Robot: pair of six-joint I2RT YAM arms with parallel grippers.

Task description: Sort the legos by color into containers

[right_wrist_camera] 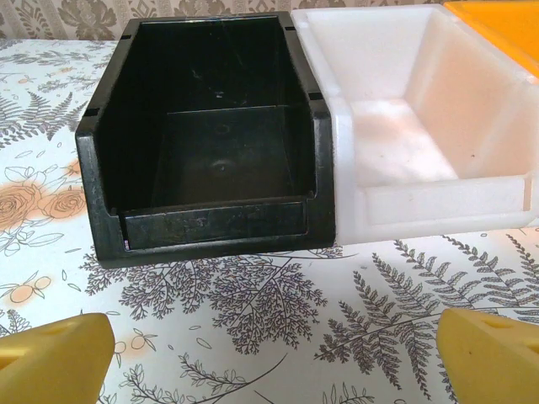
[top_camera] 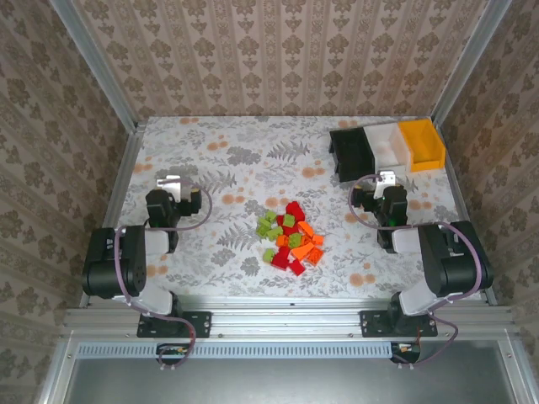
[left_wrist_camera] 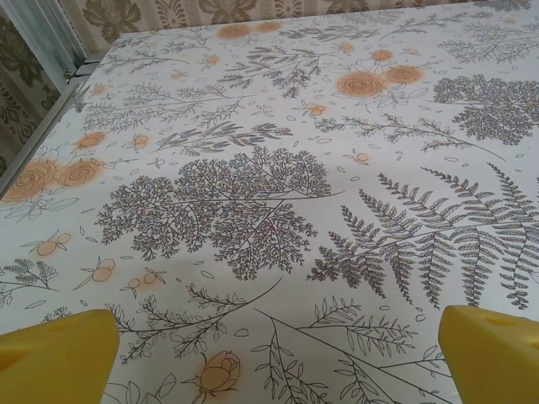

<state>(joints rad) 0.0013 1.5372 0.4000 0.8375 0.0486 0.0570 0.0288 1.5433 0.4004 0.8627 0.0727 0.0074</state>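
A heap of red, orange and lime-green legos (top_camera: 290, 240) lies in the middle of the table between the two arms. The containers stand joined in a row at the back right: black bin (top_camera: 349, 153), white bin (top_camera: 386, 146) and orange bin (top_camera: 423, 143). All three look empty. My left gripper (top_camera: 171, 183) hovers over bare cloth at the left, open, its yellow fingertips (left_wrist_camera: 59, 353) wide apart. My right gripper (top_camera: 386, 178) is open too, just in front of the black bin (right_wrist_camera: 206, 135) and white bin (right_wrist_camera: 417, 126), with nothing between its fingertips (right_wrist_camera: 493, 358).
A flowered cloth (top_camera: 236, 160) covers the table. Aluminium rails (top_camera: 126, 164) and patterned walls close in the left, right and back sides. The arm bases (top_camera: 160, 307) sit at the near edge.
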